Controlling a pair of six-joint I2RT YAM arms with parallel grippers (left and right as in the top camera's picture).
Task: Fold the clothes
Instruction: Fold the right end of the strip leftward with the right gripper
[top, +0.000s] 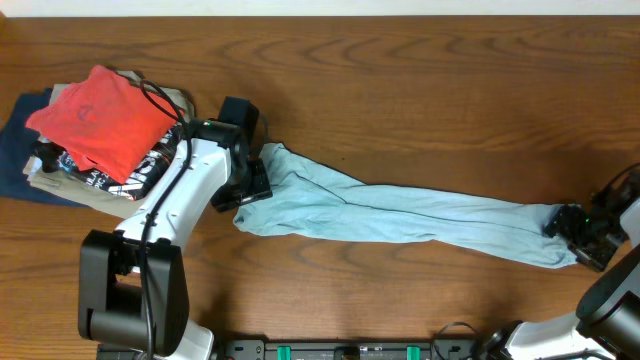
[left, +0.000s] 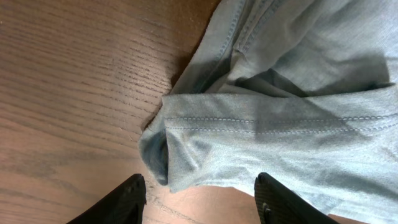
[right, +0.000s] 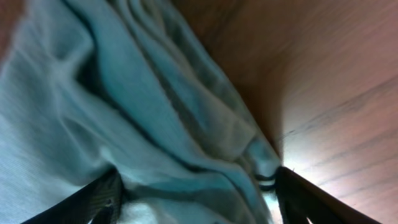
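Observation:
A light blue garment (top: 400, 215) lies stretched out long across the table, from the left arm to the right arm. My left gripper (top: 250, 190) is open and sits at the garment's left end. In the left wrist view the stitched hem corner (left: 186, 155) lies on the wood just ahead of the open fingers (left: 200, 186), which hold nothing. My right gripper (top: 578, 238) is at the garment's right end. In the right wrist view its fingers (right: 199, 186) are spread wide with bunched blue cloth (right: 155, 112) between them.
A pile of clothes stands at the far left, with a red shirt (top: 100, 115) on top of dark blue (top: 15, 150), beige and patterned pieces. The left arm's cable runs over the pile. Bare wooden tabletop (top: 430, 90) lies behind the garment.

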